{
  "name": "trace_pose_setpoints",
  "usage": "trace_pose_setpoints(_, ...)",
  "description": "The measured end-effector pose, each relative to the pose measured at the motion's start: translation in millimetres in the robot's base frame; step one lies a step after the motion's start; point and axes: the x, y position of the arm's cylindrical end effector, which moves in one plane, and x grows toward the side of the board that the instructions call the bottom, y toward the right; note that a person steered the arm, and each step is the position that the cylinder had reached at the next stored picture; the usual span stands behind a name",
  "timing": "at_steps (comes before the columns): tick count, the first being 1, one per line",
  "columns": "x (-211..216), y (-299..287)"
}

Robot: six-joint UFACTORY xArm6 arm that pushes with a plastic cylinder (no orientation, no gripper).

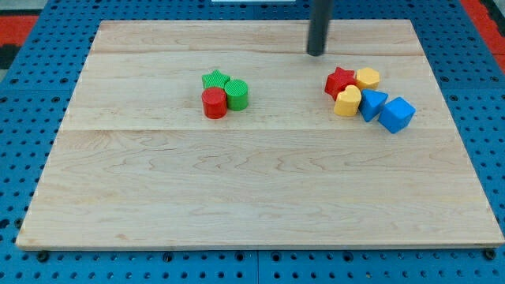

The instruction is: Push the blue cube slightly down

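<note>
The blue cube [397, 114] lies at the view's right on the wooden board [260, 189], at the right end of a cluster. Touching it on its left is a blue triangular block [371, 104]. Further left are a yellow heart [347, 102], a red star [340, 81] and a yellow hexagon block [367, 77]. My tip [317, 54] is a dark rod coming down from the view's top. It stands above and to the left of this cluster, apart from every block, well up-left of the blue cube.
A second cluster sits left of centre: a green star [215, 80], a green cylinder [237, 94] and a red cylinder [214, 103], all touching. The board rests on a blue perforated table [24, 95].
</note>
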Motion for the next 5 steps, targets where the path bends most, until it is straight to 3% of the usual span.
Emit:
trace_pose_setpoints(2, 30, 86)
trace_pose_setpoints(3, 79, 92)
trace_pose_setpoints(5, 114, 87)
